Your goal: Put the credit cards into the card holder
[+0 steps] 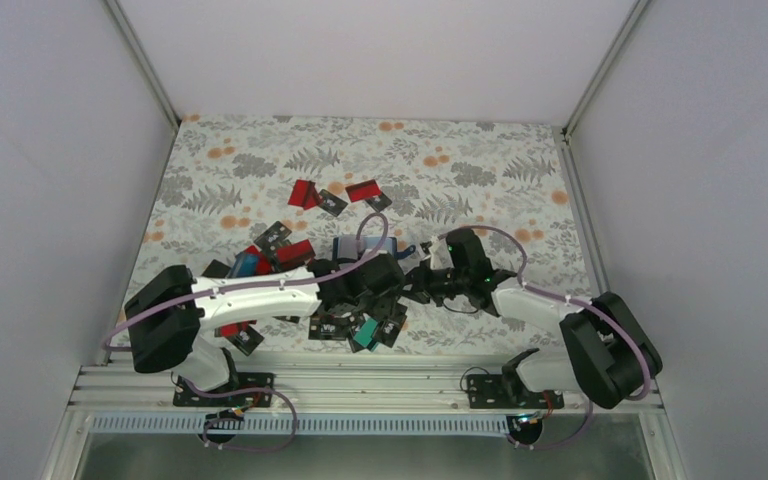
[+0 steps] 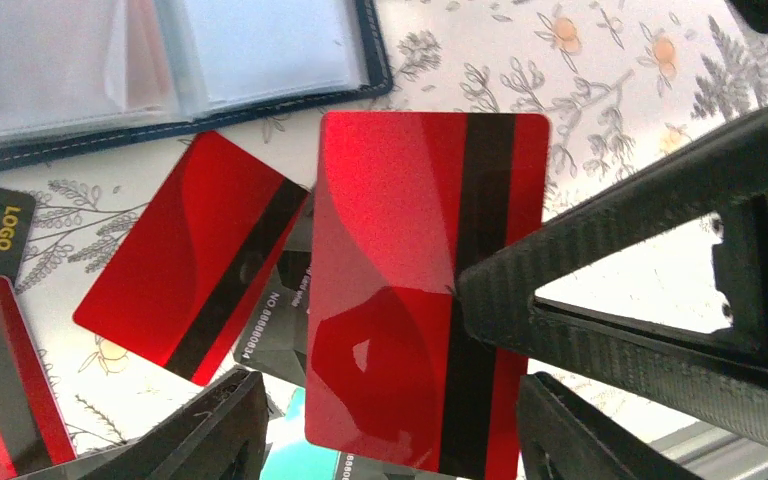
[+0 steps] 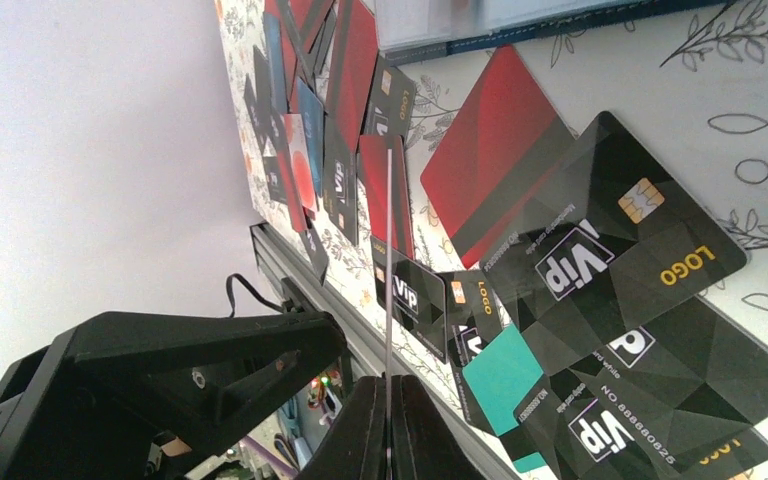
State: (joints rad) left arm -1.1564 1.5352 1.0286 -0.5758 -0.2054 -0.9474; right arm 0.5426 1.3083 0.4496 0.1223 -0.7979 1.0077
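My right gripper (image 3: 388, 385) is shut on a red card with a black stripe (image 2: 400, 250), which shows edge-on in the right wrist view (image 3: 388, 260). One right finger (image 2: 640, 280) presses on the card's stripe. My left gripper (image 2: 392, 400) is open, with a finger on each side of the held card and a gap at the left side only. The navy card holder (image 2: 160, 60) lies open just beyond, its clear sleeves showing; it is also in the top view (image 1: 365, 245). Both grippers (image 1: 375, 285) (image 1: 412, 280) meet beside it.
Several loose cards lie around: a red one (image 2: 185, 255) below the holder, black VIP cards (image 3: 610, 250), a teal card (image 3: 505, 375), and two red cards farther back (image 1: 305, 193) (image 1: 363, 190). The metal rail (image 1: 360, 385) runs along the near edge. White walls enclose the mat.
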